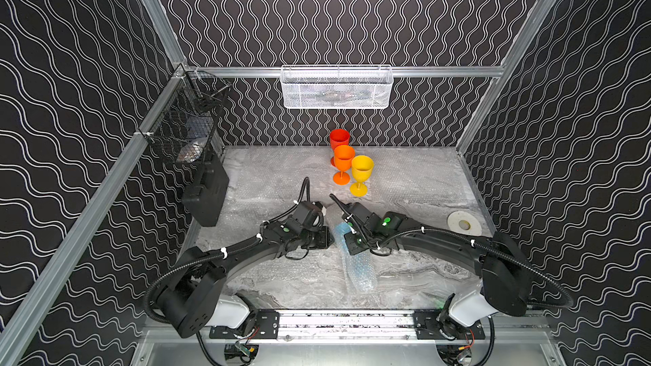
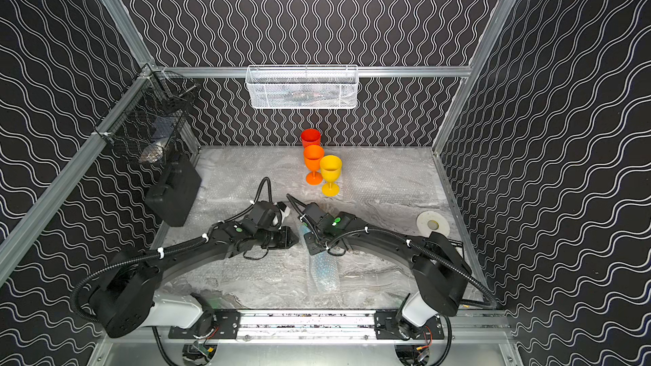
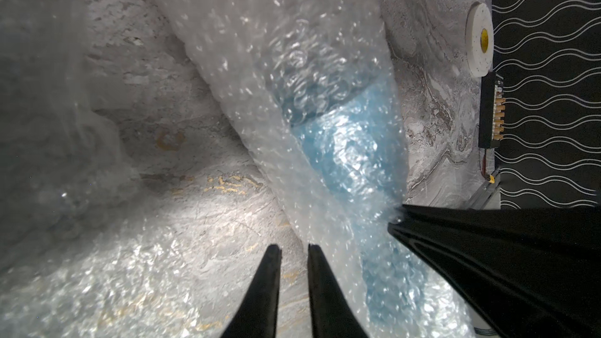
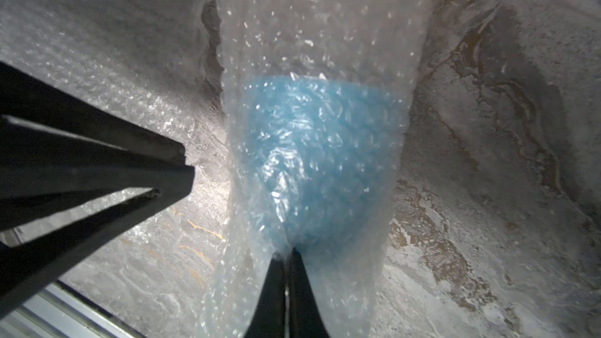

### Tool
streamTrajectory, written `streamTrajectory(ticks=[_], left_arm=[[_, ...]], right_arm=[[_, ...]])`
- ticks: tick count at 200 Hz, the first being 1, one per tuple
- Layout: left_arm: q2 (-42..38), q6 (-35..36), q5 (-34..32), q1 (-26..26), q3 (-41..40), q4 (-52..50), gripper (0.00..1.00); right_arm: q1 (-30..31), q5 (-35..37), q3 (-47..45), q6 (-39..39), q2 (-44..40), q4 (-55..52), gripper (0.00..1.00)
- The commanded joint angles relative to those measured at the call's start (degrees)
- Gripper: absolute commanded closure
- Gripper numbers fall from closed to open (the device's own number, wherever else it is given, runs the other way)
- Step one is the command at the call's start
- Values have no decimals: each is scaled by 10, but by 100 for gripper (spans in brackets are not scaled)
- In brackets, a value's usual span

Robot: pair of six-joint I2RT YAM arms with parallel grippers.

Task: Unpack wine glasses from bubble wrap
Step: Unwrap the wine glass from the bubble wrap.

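The right hand (image 4: 287, 255) is clamped on the bubble wrap (image 4: 322, 27). Its tips meet on the plastic at the lower centre of the right wrist view, where the blue bowl narrows. The left hand (image 3: 294, 248), at the bottom centre of the left wrist view, has its tips a narrow gap apart with nothing between them. It sits just beside the roll's edge; whether it touches the plastic I cannot tell.

The light blue glass (image 4: 318, 157) lies wrapped inside that roll. In both top views the roll rests on the counter (image 1: 422, 276) at the lower centre of the frame, between the two arms. The red glass (image 1: 339, 139), orange glass (image 1: 343, 160) and yellow glass (image 1: 362, 169) stand bare and upright in a close cluster at the centre of the frame.

This looks like the last of four unwrappings, at its opening stage: the roll is gripped but not yet loosened. The next move probably calls for the left hand to take the sheet's loose edge or pin the roll. The two hands can then peel the layers apart without dragging the whole bundle, and without pinching the glass through the plastic.
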Motion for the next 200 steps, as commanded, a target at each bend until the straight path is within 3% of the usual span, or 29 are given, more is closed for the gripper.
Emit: streamTrajectory(ticks=[1,75,133,200], left_arm=[[4,9,12,-10,6,25,79],[-9,8,29,-36,4,76,77],[17,24,14,-73,33,79,65],[64,68,-75,-84,90,1,63]], right_arm=[[-7,-26,-19,41,-24,42,100],[-81,-83,-108,115,-124,115,100],[-98,-109,-128,122,-132,135,100],[-99,-112,-129,114,-134,134,100]])
